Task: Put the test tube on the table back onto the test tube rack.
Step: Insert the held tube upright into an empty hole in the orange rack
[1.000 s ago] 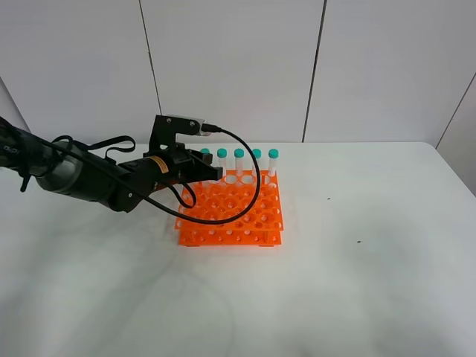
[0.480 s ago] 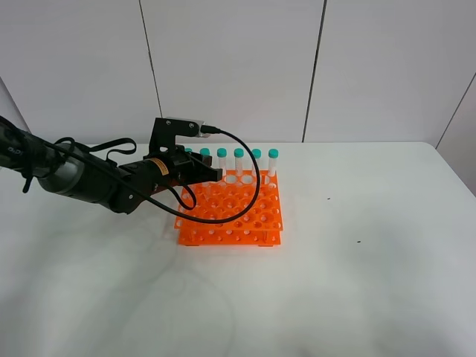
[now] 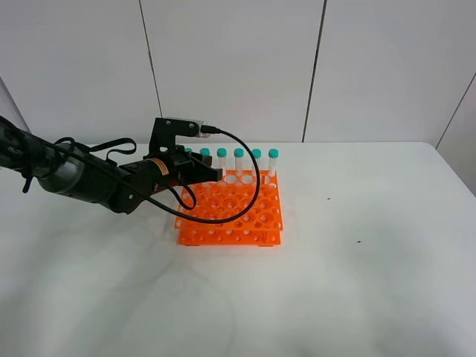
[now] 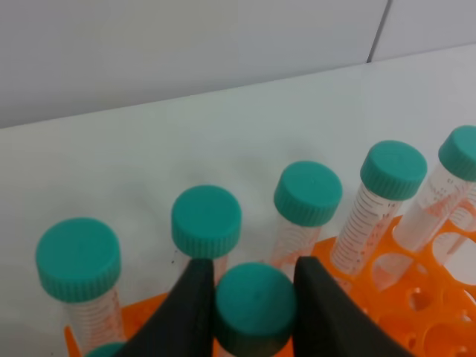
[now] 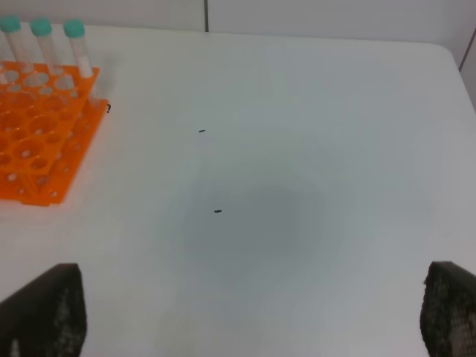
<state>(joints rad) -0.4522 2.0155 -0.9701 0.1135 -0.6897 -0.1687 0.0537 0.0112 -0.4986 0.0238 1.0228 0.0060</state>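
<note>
Teal-capped test tube [image 4: 255, 309] pinched by left tool [image 4: 253, 281] at rack [image 3: 265, 224], pose unchanged; right tool [image 5: 245, 312] wide

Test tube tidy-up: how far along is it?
Pickup looks done: no tube is seen lying on the large white table. In hand: the left end effector grips a clear teal-capped test tube over the bright orange plastic rack. Whether the tip sits in a hole is hidden. Left: seating it, letting go, withdrawing.
</note>
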